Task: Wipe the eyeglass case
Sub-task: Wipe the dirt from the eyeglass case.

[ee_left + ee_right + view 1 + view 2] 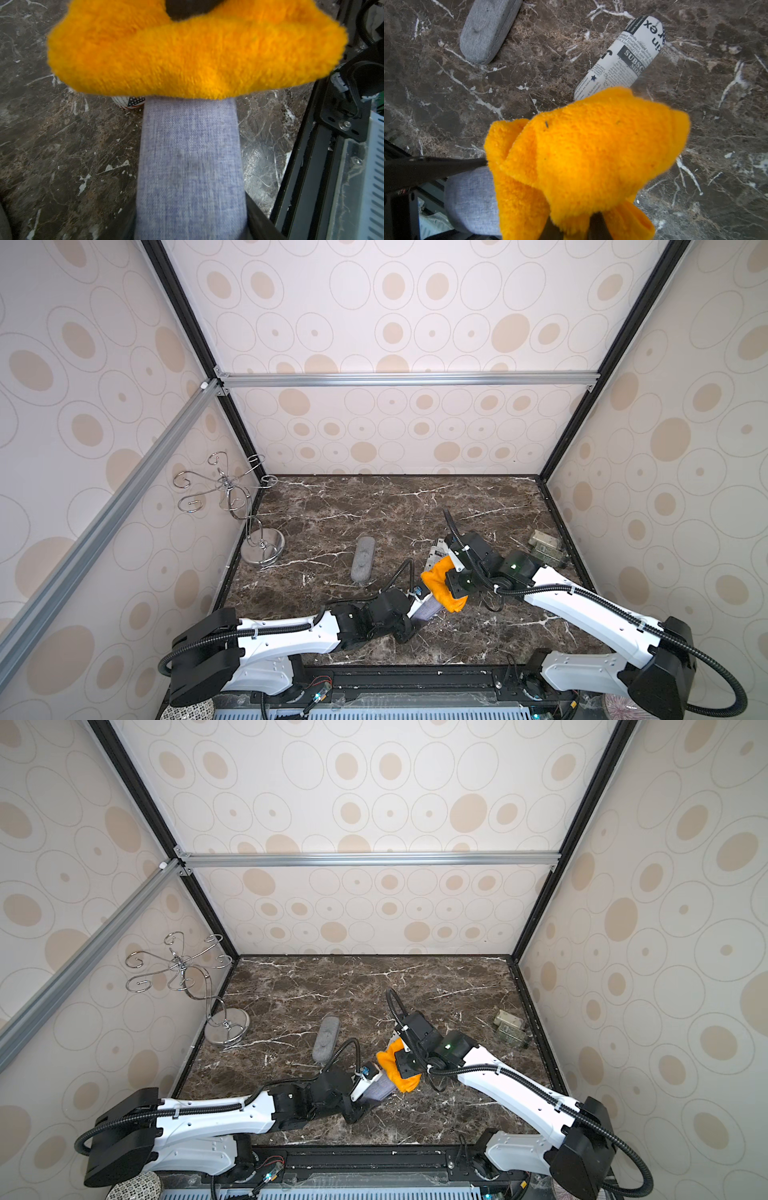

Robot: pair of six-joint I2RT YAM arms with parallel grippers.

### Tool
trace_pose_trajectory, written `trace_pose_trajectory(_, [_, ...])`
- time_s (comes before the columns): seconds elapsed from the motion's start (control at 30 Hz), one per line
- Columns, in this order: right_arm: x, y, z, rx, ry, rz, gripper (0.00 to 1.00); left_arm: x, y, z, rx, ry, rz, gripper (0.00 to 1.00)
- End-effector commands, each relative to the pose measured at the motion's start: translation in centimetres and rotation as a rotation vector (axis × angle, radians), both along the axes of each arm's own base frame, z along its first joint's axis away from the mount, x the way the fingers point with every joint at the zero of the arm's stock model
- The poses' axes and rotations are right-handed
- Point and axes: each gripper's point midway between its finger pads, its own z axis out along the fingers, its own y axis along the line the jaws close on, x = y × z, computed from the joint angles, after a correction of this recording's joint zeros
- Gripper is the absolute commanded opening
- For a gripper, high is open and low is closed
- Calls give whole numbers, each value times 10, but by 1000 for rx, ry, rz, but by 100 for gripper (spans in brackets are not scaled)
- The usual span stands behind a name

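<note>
The eyeglass case [190, 166] is covered in blue-grey woven fabric and is held above the marble table near its front. My left gripper [191, 220] is shut on one end of it, a finger on each long side. An orange fluffy cloth [591, 155] lies over the case's other end, and my right gripper [575, 226] is shut on that cloth. In both top views the cloth [440, 585] [395, 1067] sits between the two wrists, with the case [424, 610] [380, 1090] poking out below it. The cloth hides the far end of the case.
A grey fabric case [363, 559] [488, 29] lies left of centre. A newspaper-print case [623, 60] lies just behind the cloth. Camouflage boxes [546, 549] sit by the right wall. A chrome hook stand [262, 547] stands at the left wall.
</note>
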Motion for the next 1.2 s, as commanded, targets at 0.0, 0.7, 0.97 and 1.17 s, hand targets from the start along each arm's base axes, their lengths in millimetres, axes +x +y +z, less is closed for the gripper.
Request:
trace_pose_trajectory(0.0, [-18,19,-3,3,63,99,0,6,-18,37,-113,-77,-8,54])
trace_pose_trajectory(0.7, [-19,-3,5,74,109,17,0,7,-18,38,-130,-69,10,53])
trace_pose_trajectory(0.97, [-44,46,-4,153,175,110,0,11,-29,40,-148,-62,14,52])
trace_pose_trajectory(1.17, [-25,-10,-12,63,151,-69,0,9,-23,41,-152,-72,14,52])
